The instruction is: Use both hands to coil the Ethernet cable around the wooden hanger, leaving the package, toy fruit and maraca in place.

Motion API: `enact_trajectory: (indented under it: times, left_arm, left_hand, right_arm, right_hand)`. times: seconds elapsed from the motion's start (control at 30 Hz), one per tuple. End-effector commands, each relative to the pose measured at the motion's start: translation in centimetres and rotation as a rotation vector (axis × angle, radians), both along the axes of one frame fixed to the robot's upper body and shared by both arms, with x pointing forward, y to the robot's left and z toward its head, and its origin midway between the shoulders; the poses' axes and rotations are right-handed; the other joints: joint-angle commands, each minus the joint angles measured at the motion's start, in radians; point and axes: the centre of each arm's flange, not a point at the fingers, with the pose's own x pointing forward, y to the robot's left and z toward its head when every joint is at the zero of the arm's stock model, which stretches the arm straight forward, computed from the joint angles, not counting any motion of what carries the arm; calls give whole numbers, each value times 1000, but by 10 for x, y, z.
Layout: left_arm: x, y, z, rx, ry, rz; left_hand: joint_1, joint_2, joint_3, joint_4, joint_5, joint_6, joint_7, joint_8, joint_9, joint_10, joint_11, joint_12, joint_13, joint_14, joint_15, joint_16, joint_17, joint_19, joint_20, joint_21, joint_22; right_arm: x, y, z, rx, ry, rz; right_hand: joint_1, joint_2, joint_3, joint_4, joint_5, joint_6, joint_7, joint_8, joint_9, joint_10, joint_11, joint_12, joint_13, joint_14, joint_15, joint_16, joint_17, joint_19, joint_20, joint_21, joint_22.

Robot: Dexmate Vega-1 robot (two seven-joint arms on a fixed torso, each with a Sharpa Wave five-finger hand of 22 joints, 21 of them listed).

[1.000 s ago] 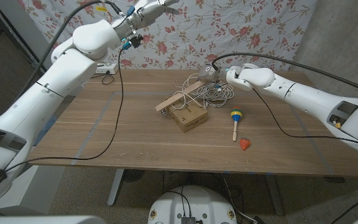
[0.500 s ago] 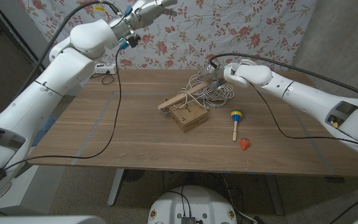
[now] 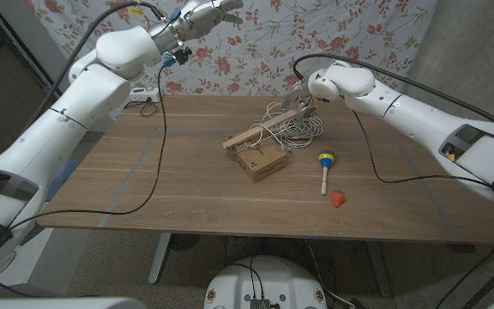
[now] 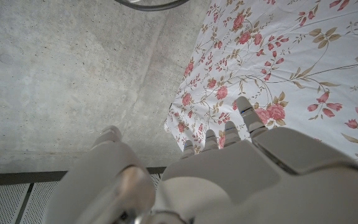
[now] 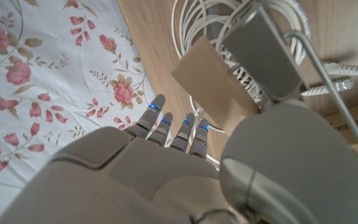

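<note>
We take the cardboard package point(image 3: 261, 161) near the middle of the wooden bench point(image 3: 187, 184) as our landmark. The wooden hanger point(image 3: 260, 134) rests tilted across the package's far edge, one end raised toward the right robot hand point(image 3: 302, 103). In the right wrist view that robot hand is open and holds nothing, beside the hanger's flat wooden end point(image 5: 213, 79), just over the cable. The white Ethernet cable point(image 3: 294, 127) lies in a loose heap just behind and to the right of the package, with strands running over the hanger; we cannot tell whether any turn goes around it. The maraca point(image 3: 324, 166) lies to the right of the package, and the red toy fruit point(image 3: 339, 199) lies nearer the bench's front edge, beyond the maraca. The left robot hand point(image 3: 215, 10) is lifted high, well away from the package, against the flowered cloth point(image 3: 358, 34); it holds nothing, and its fingers point(image 4: 244, 112) reach out straight.
</note>
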Motion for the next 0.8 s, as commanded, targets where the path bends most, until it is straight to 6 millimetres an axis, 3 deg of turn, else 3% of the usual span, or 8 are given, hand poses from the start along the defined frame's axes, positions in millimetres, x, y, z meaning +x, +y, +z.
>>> enact_trajectory:
  times: [0.03,0.07,0.23,0.37,0.47,0.53,0.6,0.8]
  left_arm:
    - [6,3,4,8,9,-3]
    - [6,2,5,8,10,-5]
    - [7,2,6,9,11,-9]
    - [7,3,5,6,15,-10]
    - [7,4,4,6,16,-10]
    - [8,5,3,2,16,-10]
    - [9,5,2,-4,20,-16]
    - [13,6,-3,-28,22,-38]
  left_hand:
    - [-8,0,-4,2,7,-71,7,6,3,-8,-2,2,1,-10,-2,-3,2,-311,3,-2,2]
    - [-8,0,-4,2,7,-71,7,6,3,-6,-3,3,1,-11,-2,-3,2,-311,3,-2,2]
    - [-9,0,-6,2,8,-72,7,6,3,-8,-2,2,0,-10,-2,-3,2,-311,3,-4,2]
    - [-9,0,-7,1,9,-72,7,7,3,-8,-3,2,0,-10,-3,-4,2,-312,3,-5,2]
    - [-9,0,-8,1,10,-74,7,7,3,-8,-1,3,0,-11,-2,-4,2,-312,3,-6,2]
    - [-10,0,-9,1,11,-75,6,7,3,-9,-2,3,0,-11,-2,-4,2,-313,3,-7,2]
    - [-10,-1,-9,1,12,-75,5,7,3,-8,-1,3,0,-11,-2,-4,2,-313,3,-8,3]
    - [-12,-1,-12,2,13,-65,2,12,3,-3,-3,5,0,-8,-2,-3,1,-308,3,-8,3]
  right_arm:
    - [17,-5,27,158,384,-122]
    - [19,-4,29,166,416,-129]
    - [29,-3,36,247,540,-143]
    - [37,-8,40,397,516,-128]
    - [41,-15,45,520,502,-91]
    - [42,-21,48,615,507,-41]
    - [41,-27,51,703,525,12]
    - [32,-45,57,880,581,209]
  right_hand:
    - [26,23,-127,-8,65,-101,7,-14,-7,-78,5,-86,-5,-98,-94,-32,-48,-56,10,-95,3]
    - [36,29,-150,-6,80,-124,13,-14,-9,-96,4,-105,-6,-135,-80,-41,-59,-85,23,-124,3]
    - [64,58,-202,6,124,-193,15,-15,-12,-150,3,-160,-7,-237,-49,-52,-97,-213,88,-224,2]
    - [66,69,-222,15,144,-190,17,-6,-13,-146,6,-169,-6,-246,-17,-44,-112,-253,125,-262,1]
    - [51,76,-261,30,167,-83,-3,29,-11,-132,38,-175,-6,-221,16,-25,-132,-218,138,-282,2]
    - [50,81,-287,34,179,-70,3,25,-11,-97,64,-168,-6,-176,15,-6,-144,-142,129,-276,3]
    - [54,89,-307,37,186,-74,8,15,-11,-83,78,-170,-6,-153,6,2,-153,-67,95,-267,4]
    - [44,112,-324,50,188,-116,43,-4,-12,-118,91,-192,-8,-152,0,2,-159,-29,91,-272,4]
